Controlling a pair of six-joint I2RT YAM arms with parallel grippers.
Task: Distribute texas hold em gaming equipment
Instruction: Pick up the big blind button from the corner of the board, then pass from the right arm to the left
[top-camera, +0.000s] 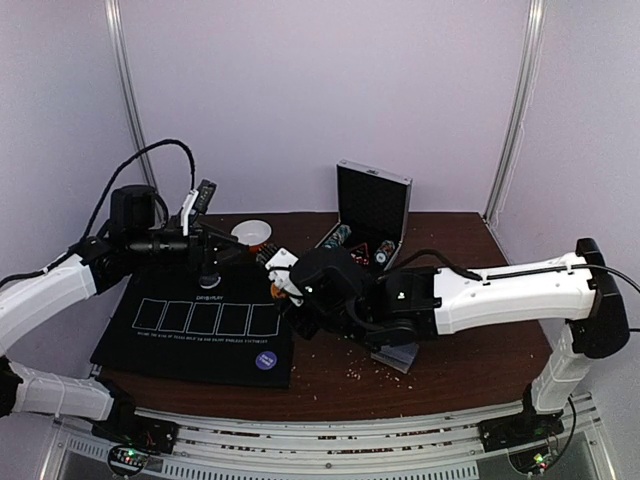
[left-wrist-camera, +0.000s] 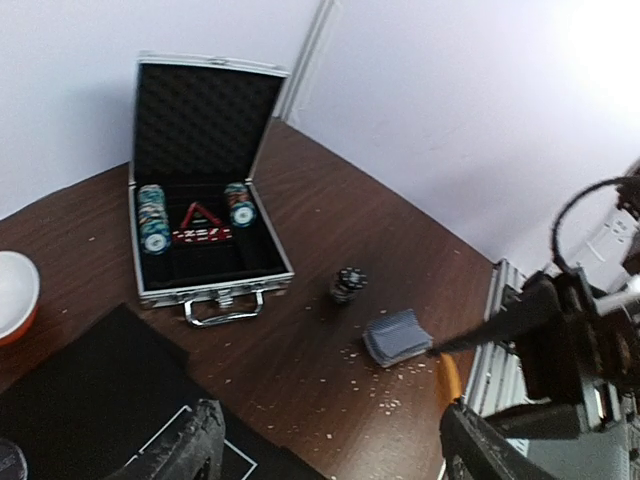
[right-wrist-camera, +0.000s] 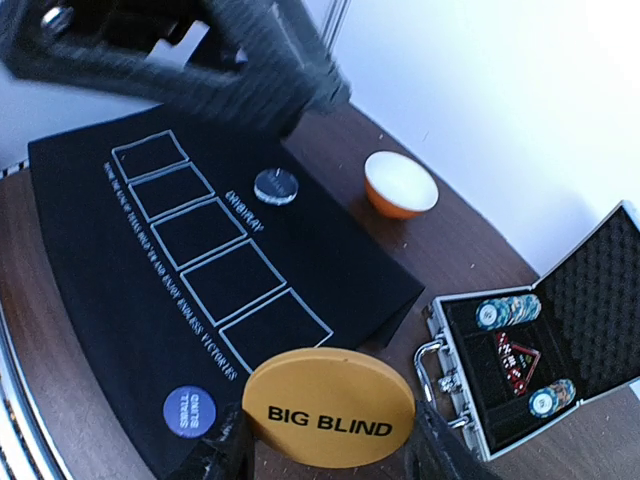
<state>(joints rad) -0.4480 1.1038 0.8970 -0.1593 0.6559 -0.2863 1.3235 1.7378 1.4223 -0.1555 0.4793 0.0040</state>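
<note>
The left arm reaches in from the left and hangs over the far edge of the black mat (top-camera: 170, 345), its wrist roughly level. The left fingers (top-camera: 228, 252) are spread wide with nothing between them, above a dark round disc (right-wrist-camera: 277, 186) that lies on the mat beyond the row of five outlined card boxes. A purple disc (right-wrist-camera: 189, 411) sits at the mat's near edge. The right arm stretches low across the desk (left-wrist-camera: 300, 200) from the right, wrist bent down over the mat's right edge. The right fingers (top-camera: 282, 288) are drawn narrow on the orange "BIG BLIND" disc (right-wrist-camera: 328, 407), held on edge and clear of the cloth. The step looks like passing this disc to the open left gripper. It would go best brought between the open left fingers, with the right fingers parting only once the left have closed on it. The card deck (left-wrist-camera: 396, 337) and a chip stack (left-wrist-camera: 348, 285) wait on the desk near the open case (left-wrist-camera: 200, 130).
</note>
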